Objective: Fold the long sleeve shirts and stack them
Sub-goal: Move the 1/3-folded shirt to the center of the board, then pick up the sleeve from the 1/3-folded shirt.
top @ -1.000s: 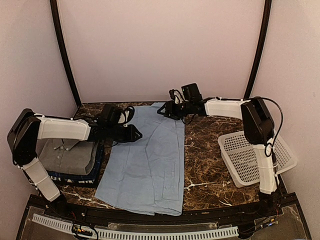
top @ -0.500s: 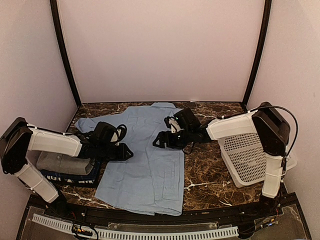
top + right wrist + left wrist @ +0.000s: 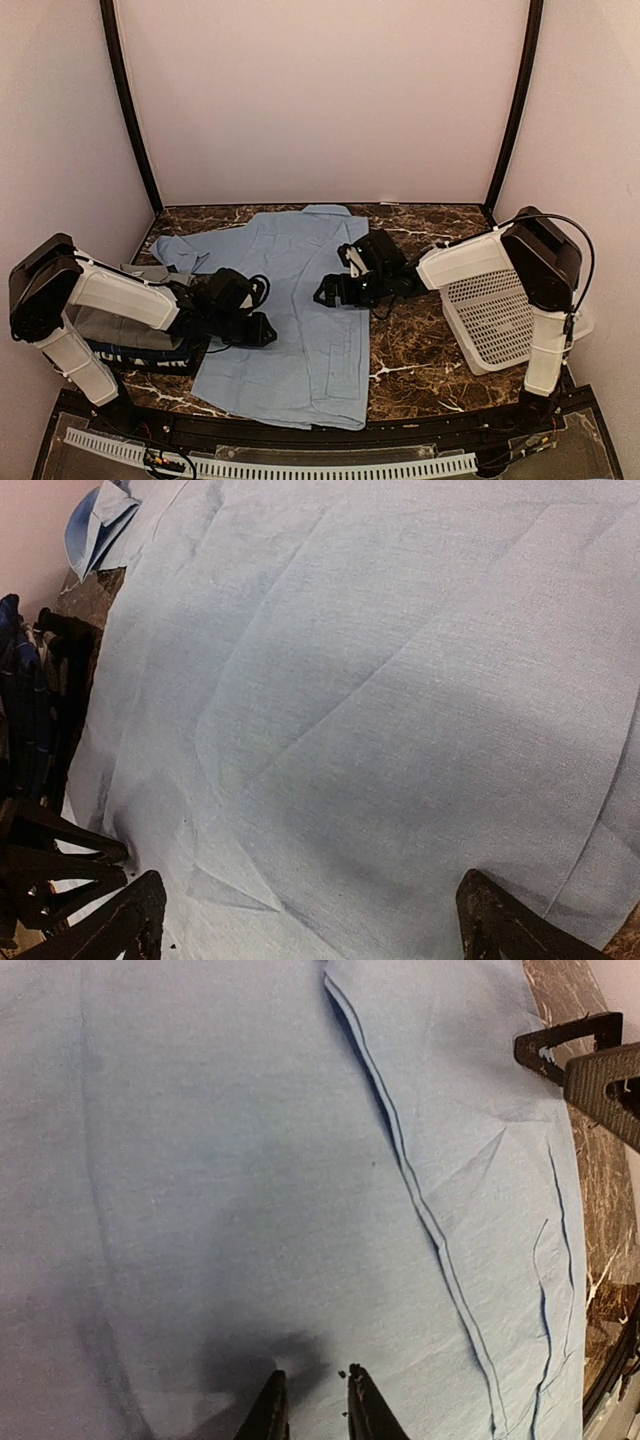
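The light blue shirt (image 3: 300, 340) lies spread flat on the table, collar at the far end and one sleeve out to the far left. My left gripper (image 3: 266, 330) hovers low over its left half; in the left wrist view its fingertips (image 3: 313, 1380) keep a narrow gap with only flat cloth (image 3: 250, 1160) under them. My right gripper (image 3: 323, 292) is over the shirt's middle, jaws wide open (image 3: 312, 885) and empty above smooth cloth (image 3: 400, 680). At the left, the folded grey shirt (image 3: 115, 328) rests on the dark navy shirt (image 3: 140, 353), partly hidden by my left arm.
A white lattice basket (image 3: 500, 320) sits at the right edge by the right arm. Bare marble table (image 3: 410, 330) lies between shirt and basket. The right gripper's fingers (image 3: 590, 1060) show at the top right of the left wrist view.
The right gripper came away from the shirt's far end and opened wide. Both grippers moved nearer over the shirt. The shirt now lies spread out, its left sleeve showing.
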Motion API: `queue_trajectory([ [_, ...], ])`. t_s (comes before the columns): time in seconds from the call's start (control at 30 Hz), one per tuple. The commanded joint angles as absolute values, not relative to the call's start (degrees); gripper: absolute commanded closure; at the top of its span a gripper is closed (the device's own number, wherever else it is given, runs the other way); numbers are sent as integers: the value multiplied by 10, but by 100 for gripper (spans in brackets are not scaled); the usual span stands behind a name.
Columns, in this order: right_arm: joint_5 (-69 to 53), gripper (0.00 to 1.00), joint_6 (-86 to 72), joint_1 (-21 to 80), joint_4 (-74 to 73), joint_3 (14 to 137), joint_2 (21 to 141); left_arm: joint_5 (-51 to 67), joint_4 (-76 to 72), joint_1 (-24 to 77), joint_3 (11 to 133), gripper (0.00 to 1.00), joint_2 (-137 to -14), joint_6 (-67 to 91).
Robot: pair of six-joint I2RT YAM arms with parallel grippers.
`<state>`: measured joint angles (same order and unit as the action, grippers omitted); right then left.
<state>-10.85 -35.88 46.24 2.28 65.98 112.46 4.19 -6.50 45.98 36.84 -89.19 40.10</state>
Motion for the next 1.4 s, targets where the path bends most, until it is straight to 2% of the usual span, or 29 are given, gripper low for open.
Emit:
queue_trajectory([
  [0.0, -93, 1, -348, 431, 17, 623, 1120, 36, -76, 479, 405, 80, -927, 426],
  [0.33, -87, 1, -319, 370, 2, 583, 1092, 55, -74, 515, 495, 80, -1013, 437],
  [0.57, -82, 1, -310, 368, -22, 569, 1067, 59, -56, 528, 530, 80, -1032, 437],
  [0.77, -53, 1, -311, 372, -43, 565, 1007, 37, -25, 529, 539, 80, -994, 428],
  [0.9, -7, 1, -299, 382, -84, 587, 956, -18, 21, 529, 553, 80, -949, 400],
  [1.17, 76, 1, -282, 388, -118, 618, 839, -158, 125, 492, 598, 69, -859, 330],
  [1.37, 134, 1, -299, 383, -114, 631, 774, -182, 165, 405, 604, 62, -835, 301],
])
